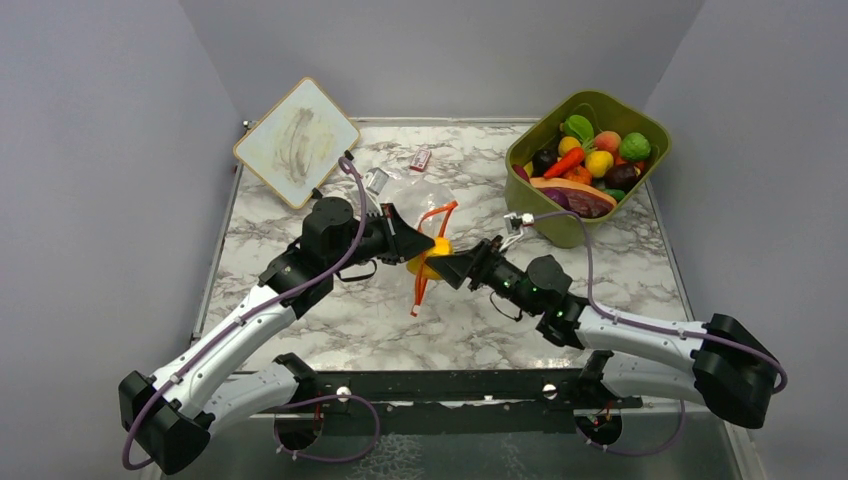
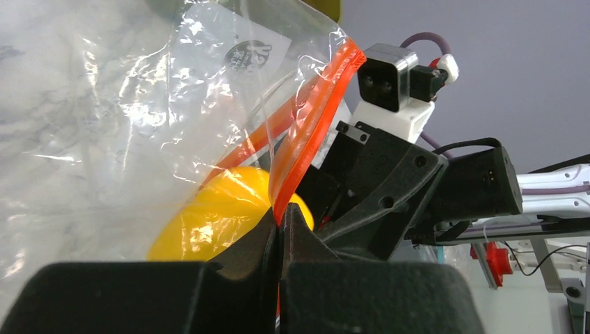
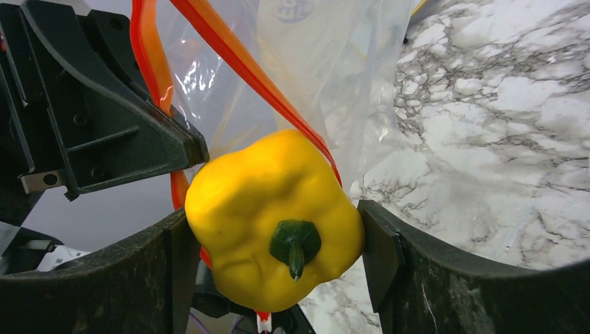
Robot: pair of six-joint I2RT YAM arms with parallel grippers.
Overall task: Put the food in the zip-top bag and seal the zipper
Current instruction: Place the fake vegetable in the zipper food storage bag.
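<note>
One yellow pepper (image 3: pixel 259 195), clamped in right claw (image 3: pixel 273 240)

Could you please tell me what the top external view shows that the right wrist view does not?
Only the top view shows the olive-green tub of other food, the red-white packet and the white board. Only the wrist view shows the green stem of the yellow pepper. Both show the pepper held in the right fingers, the zip-top bag, and the left fingers pinching its zipper.
</note>
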